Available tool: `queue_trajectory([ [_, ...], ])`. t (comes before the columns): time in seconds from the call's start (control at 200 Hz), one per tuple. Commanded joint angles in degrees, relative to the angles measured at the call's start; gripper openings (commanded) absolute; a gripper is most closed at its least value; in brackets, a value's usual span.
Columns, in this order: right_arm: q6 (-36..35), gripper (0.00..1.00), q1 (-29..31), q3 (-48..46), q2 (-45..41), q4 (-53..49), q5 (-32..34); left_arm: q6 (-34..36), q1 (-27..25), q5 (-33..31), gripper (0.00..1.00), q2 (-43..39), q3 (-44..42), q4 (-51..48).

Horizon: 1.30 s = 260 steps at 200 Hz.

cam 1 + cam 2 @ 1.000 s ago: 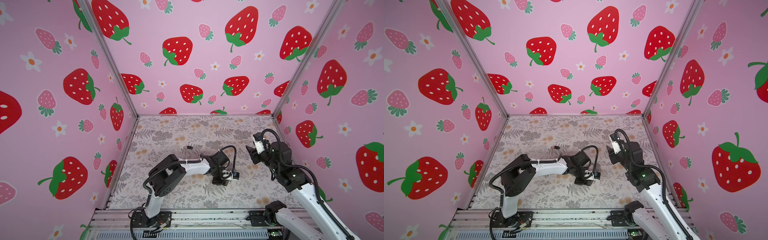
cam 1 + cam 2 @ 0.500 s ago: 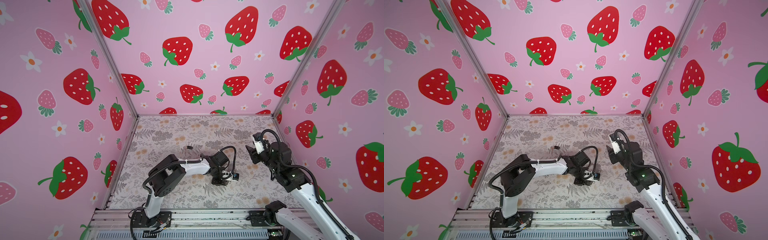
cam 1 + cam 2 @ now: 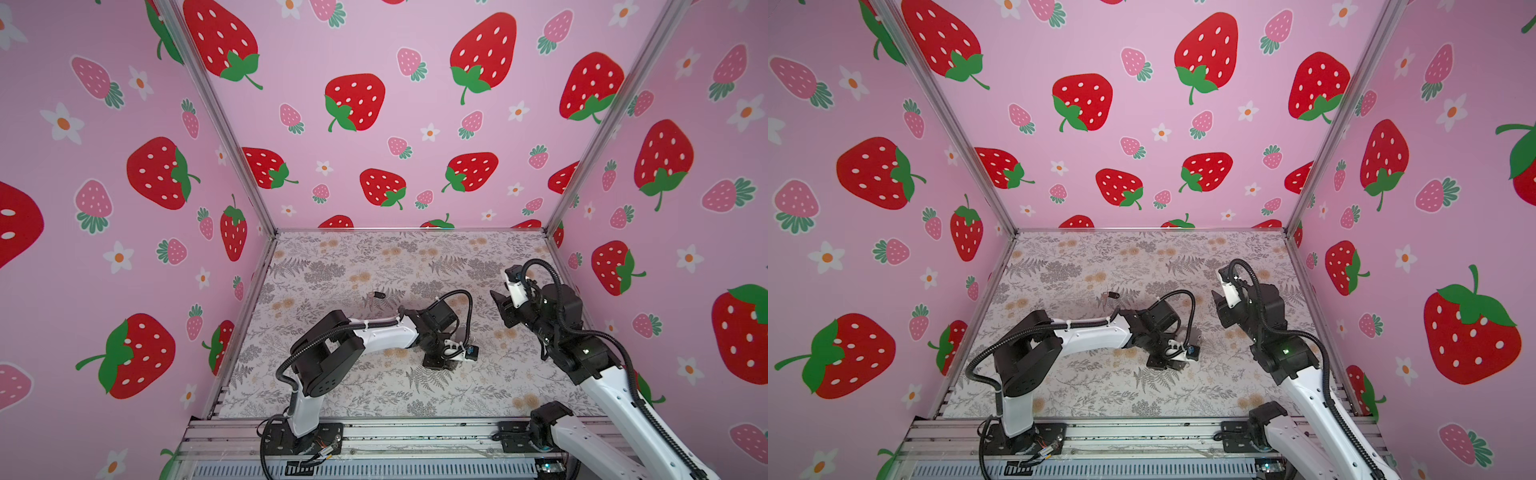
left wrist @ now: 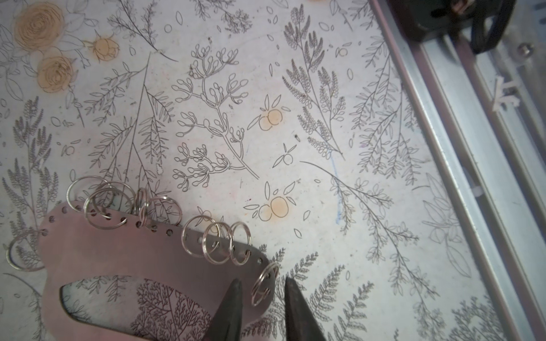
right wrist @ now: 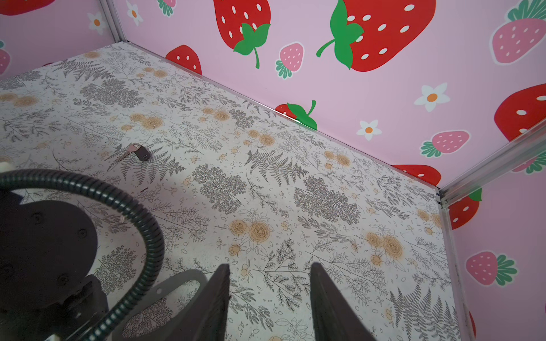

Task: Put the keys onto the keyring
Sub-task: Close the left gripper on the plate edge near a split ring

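The left gripper (image 4: 261, 292) holds its jaws partly open astride the end ring (image 4: 263, 282) of the keyring (image 4: 133, 254), which lies flat on the table (image 4: 295, 118). The right gripper (image 5: 270, 274) hangs open and empty. A black-headed key (image 5: 139, 153) lies on the table, well apart.

keyring (image 4: 133, 259): grey-mauve crescent plate, silver rings (image 4: 212, 245) along its holed edge, flat on the floral table (image 4: 325, 206).
key (image 5: 139, 153): black head, silver blade, lying flat, well apart.

No legible text or markings anywhere
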Motion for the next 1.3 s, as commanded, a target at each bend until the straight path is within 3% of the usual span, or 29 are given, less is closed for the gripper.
queue_trajectory([
  [0.0,-0.2,0.46,0.0,-0.6,-0.2,1.2,-1.0,1.5,-0.4,-0.4,0.35,0.4,0.0,-0.9],
  [0.34,-0.3,0.46,0.0,-0.5,-0.3,1.2,-1.6,1.8,-0.7,-0.9,0.39,1.9,0.8,-0.6],
  [0.83,-0.5,0.46,0.0,-0.3,-0.1,1.4,-1.6,2.0,-0.7,-0.2,0.22,2.7,1.6,-1.5],
  [1.296,-0.6,0.46,0.1,-0.6,0.2,1.8,-1.6,1.9,-0.7,0.9,0.14,1.4,2.2,-3.2],
])
